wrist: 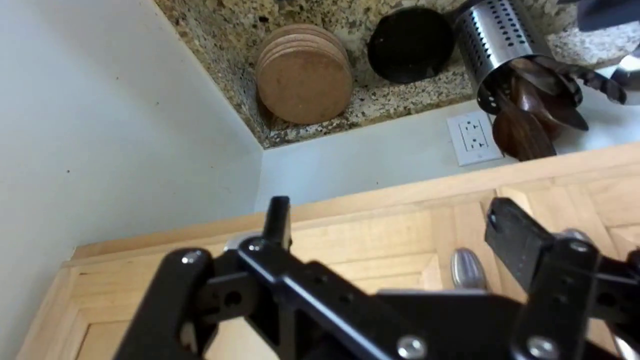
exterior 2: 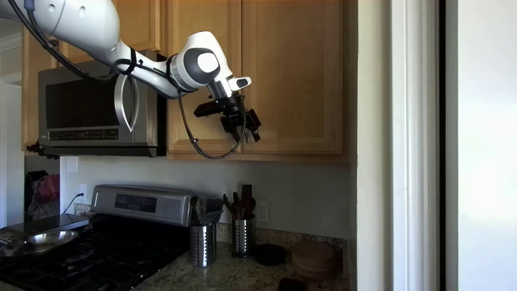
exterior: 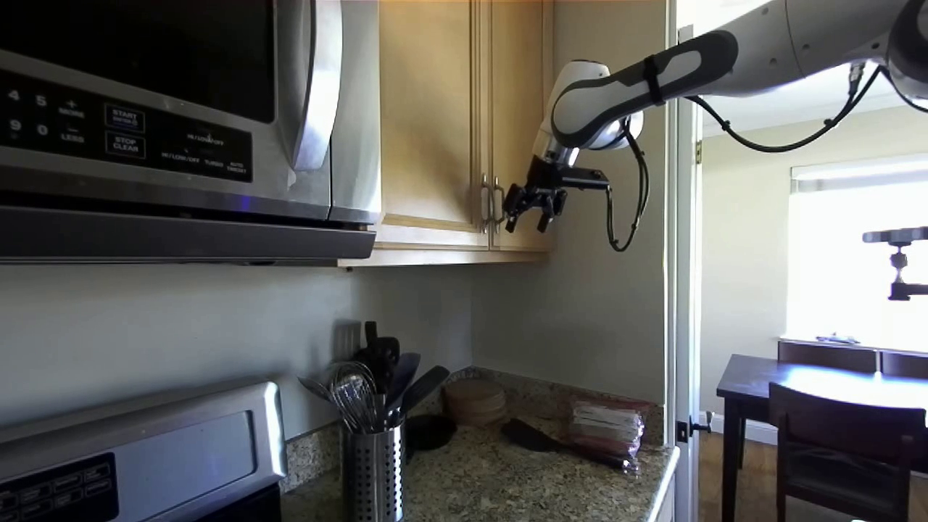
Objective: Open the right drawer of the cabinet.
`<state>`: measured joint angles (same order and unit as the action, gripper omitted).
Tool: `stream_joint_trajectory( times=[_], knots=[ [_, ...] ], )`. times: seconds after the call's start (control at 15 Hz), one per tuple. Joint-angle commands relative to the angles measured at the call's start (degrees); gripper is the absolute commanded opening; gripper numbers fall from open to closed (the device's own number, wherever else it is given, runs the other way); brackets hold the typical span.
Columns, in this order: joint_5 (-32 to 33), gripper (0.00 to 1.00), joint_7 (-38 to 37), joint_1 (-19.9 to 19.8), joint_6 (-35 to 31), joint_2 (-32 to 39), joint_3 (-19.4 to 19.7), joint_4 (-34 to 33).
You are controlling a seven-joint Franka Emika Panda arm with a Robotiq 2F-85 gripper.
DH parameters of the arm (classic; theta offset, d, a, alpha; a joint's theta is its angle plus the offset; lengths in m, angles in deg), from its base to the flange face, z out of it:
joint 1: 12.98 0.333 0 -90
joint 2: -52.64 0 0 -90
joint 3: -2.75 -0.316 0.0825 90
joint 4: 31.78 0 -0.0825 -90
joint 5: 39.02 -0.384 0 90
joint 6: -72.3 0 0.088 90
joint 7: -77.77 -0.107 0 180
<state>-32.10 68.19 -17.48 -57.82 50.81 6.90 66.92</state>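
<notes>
We find the right door (exterior 2: 295,76) closed, upper right of centre in an exterior view; in the wrist view its handle (wrist: 468,270) shows at lower right, between the fingers (wrist: 515,240) of the claw (wrist: 390,210), nearer the finger on the frame's right. The claw is spread and empty, we judge so its 2 fingers can straddle that handle; contact we cannot confirm.
</notes>
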Motion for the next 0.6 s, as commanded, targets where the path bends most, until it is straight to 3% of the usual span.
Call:
stream_joint_trajectory(
  times=[0.0,0.13,0.27,0.53],
  knots=[
    [-4.0,1.00,0.3,-0.1,-4.1,1.1,0.3,-1.8],
    [-5.3,1.00,0.4,-0.2,-5.6,0.8,0.3,-2.3],
    [-6.4,0.74,0.5,-0.2,-6.7,1.0,0.4,-2.8],
    [-8.8,0.47,1.5,-0.3,-8.7,1.3,0.6,-3.1]
  ],
)
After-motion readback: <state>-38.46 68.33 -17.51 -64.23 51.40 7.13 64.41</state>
